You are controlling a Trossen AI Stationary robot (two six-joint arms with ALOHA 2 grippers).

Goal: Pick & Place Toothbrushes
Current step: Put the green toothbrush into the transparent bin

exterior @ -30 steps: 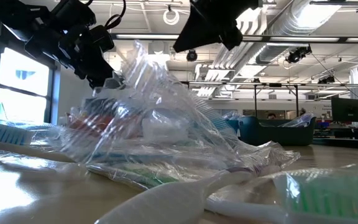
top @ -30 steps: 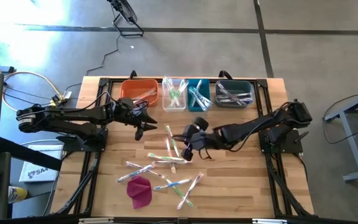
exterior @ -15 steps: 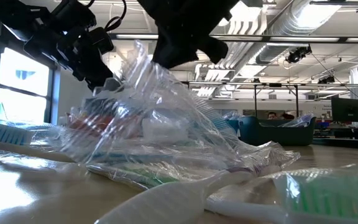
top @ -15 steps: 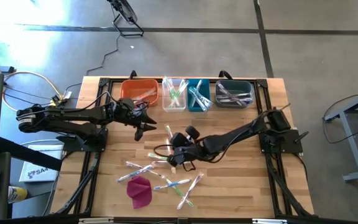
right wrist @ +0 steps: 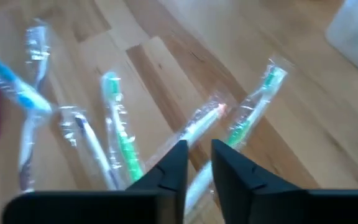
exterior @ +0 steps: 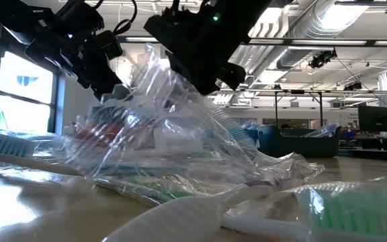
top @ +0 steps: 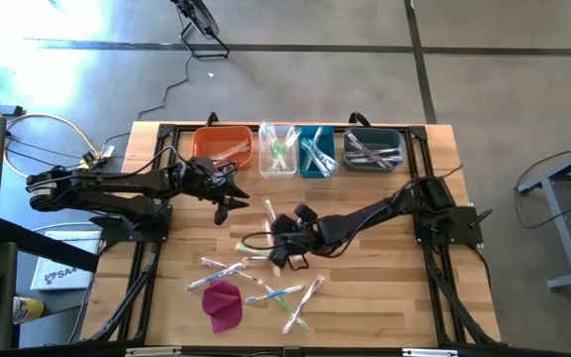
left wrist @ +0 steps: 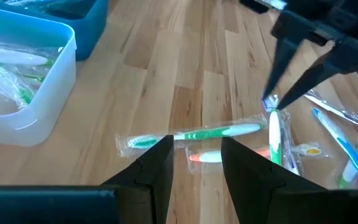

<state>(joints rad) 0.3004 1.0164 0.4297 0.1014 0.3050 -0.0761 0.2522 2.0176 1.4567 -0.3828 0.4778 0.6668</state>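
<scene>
On the table, left to right:
Left arm: it reaches over the wooden table [top: 385, 297] from the left side.
Left gripper [top: 228, 201]: it hangs near the orange bin [top: 222, 146], fingers apart, with nothing between them.
Bins: the orange bin, a clear bin [top: 278, 151], a blue bin [top: 316, 152] and a dark bin [top: 374, 150] sit in a row at the back edge. Each has wrapped sticks inside.
Toothbrushes [top: 266, 260]: many lie loose in the middle and front of the table, in shiny wrappers.
Pink cloth [top: 223, 303]: it lies at the front, next to the loose pile.
Right gripper [top: 279, 236]: it is low over the pile. Its fingers are a little apart with nothing between them, still above the toothbrushes.
</scene>
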